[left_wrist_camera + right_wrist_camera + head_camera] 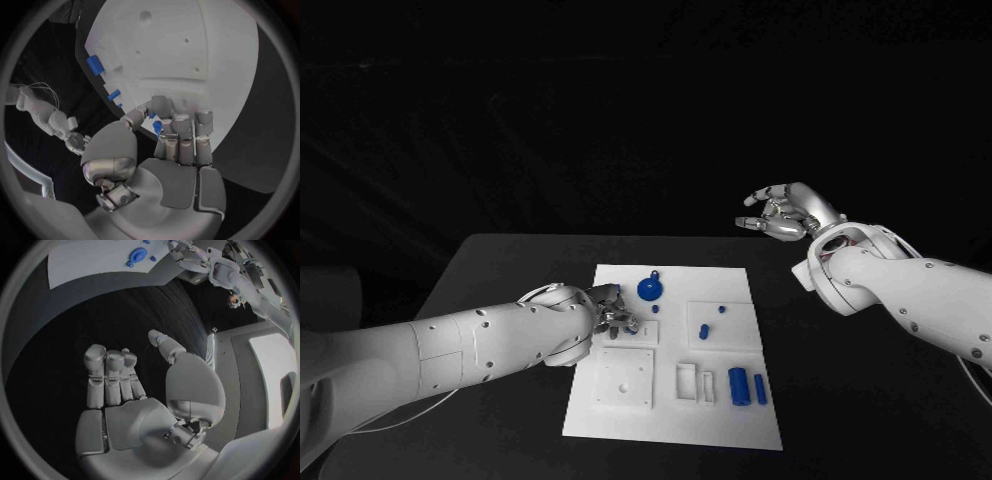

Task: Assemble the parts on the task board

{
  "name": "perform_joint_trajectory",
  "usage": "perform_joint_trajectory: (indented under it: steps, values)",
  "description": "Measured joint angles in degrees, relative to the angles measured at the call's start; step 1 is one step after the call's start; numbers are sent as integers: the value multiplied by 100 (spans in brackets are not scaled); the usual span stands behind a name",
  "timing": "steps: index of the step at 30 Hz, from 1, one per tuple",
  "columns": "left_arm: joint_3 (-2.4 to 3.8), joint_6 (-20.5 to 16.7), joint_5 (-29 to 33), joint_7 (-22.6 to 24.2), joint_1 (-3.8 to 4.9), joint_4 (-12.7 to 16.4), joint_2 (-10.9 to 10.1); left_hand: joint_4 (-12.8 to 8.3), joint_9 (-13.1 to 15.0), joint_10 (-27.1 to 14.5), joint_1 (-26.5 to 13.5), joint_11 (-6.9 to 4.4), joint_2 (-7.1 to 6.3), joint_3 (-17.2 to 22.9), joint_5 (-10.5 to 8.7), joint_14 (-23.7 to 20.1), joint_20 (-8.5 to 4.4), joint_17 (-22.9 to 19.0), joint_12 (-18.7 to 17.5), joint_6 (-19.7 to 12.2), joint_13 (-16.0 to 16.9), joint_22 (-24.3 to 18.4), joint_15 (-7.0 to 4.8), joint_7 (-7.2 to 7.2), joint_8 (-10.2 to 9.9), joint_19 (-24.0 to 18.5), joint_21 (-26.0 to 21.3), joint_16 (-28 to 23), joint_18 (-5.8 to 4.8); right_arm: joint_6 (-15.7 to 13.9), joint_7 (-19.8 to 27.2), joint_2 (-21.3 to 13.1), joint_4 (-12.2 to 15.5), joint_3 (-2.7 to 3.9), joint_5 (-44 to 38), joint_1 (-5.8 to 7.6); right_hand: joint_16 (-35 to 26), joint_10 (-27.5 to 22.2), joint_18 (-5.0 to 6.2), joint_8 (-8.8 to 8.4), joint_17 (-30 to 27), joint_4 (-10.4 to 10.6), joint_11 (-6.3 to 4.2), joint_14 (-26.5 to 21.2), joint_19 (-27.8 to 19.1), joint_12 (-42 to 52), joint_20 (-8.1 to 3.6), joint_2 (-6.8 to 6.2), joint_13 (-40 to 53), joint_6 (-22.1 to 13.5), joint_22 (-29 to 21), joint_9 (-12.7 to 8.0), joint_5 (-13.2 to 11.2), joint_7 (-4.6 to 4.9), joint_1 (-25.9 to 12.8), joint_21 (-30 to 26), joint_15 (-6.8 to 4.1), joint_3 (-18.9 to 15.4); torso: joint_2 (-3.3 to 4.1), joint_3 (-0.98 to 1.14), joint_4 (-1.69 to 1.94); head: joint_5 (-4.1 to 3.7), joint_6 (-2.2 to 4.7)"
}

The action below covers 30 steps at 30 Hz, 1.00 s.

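Near edge of the task board [733, 425]: two blue cylindrical parts [747, 388] lie by its right edge. Mid-board, left edge: left hand [610, 312], fingers curled, apparently pinching a small blue part [157, 127]. Beyond it, a round blue part [651, 290]. Farthest, off the board: right hand [783, 212], raised, fingers loosely spread, holding nothing.

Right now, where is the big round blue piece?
In the head view the round blue piece sits near the far end of the white board, just beyond the left hand.

Matt white task board [733, 400], glossy blue plastic parts [651, 290], matt black table [502, 270]
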Motion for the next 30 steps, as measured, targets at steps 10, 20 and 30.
perform_joint_trajectory:
  steps: [10, 20, 30]
  values:
    - [5, 62, -24, 3, 2, -2, -6, 1, 62, -8, -1, 8, -1, -2, -1, 0, 0, -17, 51, 2, 0, -14, 0, -2, -2, 0, 9, 45, 0, 2, -2, 3, -6, 0, 1, 0, 0, 2, 0, 0, 0, 0, 0, 7, 0, 0, 0, 0, -6, 0, 5, 0, 0, 0, 0, 0, -7, 0, -1, 3, 2, -3, -23]
    - [17, 285, -45, -1, 16, -3, -18, 7, 326, -9, -120, 8, 41, -9, 289, 0, 0, -77, 200, 3, 16, -68, 0, -3, 17, 0, 67, 152, 0, 4, -4, 4, -13, 0, 1, 0, 0, -9, 0, 0, 0, 0, -14, 7, 0, 0, 0, 0, -15, 0, 5, -1, 45, 0, 0, 0, -7, 0, -2, 5, 0, 1, -30]
    - [20, 401, -54, -10, 19, -3, -26, 13, 741, -9, -227, 8, 134, -16, 322, 0, -14, -107, 255, 4, 16, -97, 0, -4, 17, -14, 89, 182, 0, 5, -9, 9, -13, 0, 1, 0, 0, -1, 0, 0, 1, 0, -22, 6, 0, 23, 0, 0, -28, 0, 10, -1, 73, 0, 0, 0, -6, 0, -1, 8, -1, -7, -29]
